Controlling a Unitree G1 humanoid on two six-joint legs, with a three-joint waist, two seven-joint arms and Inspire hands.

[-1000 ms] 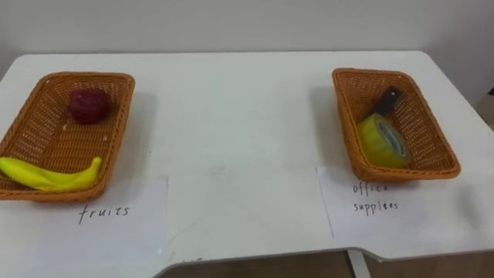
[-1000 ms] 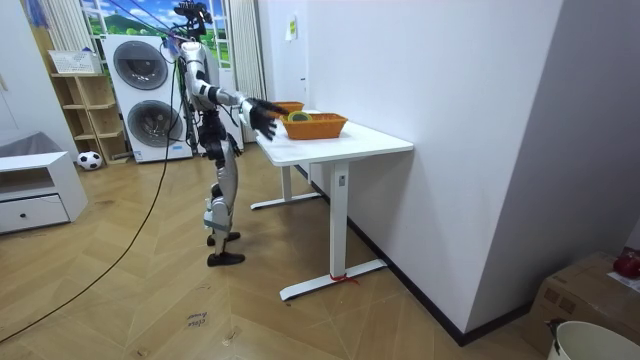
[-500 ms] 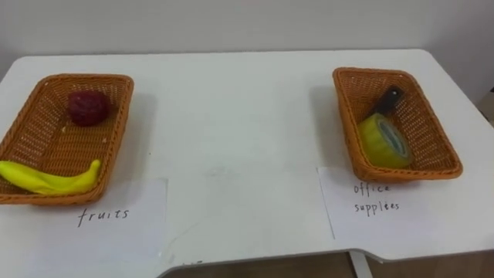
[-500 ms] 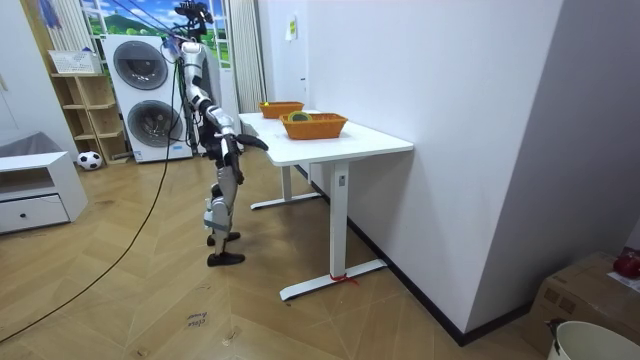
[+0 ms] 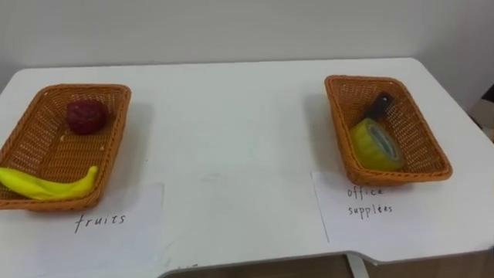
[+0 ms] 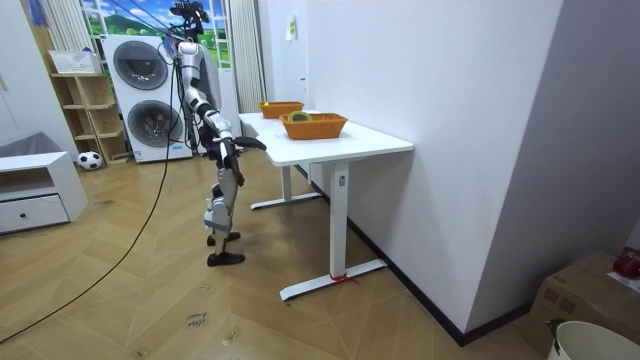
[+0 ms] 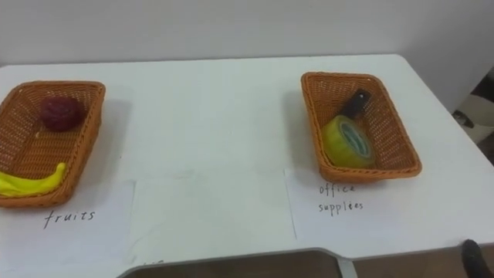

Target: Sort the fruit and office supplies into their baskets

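Wicker fruit basket (image 5: 77, 87), curved banana (image 5: 50, 184), bumpy red fruit (image 5: 86, 116), office basket (image 5: 338, 123), tape roll (image 5: 374, 145), right hand open

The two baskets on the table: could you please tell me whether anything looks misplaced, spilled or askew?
Nothing stands out. The banana and dark red fruit lie in the left basket, the yellow tape roll and a dark item in the right basket; nothing is spilled on the table.
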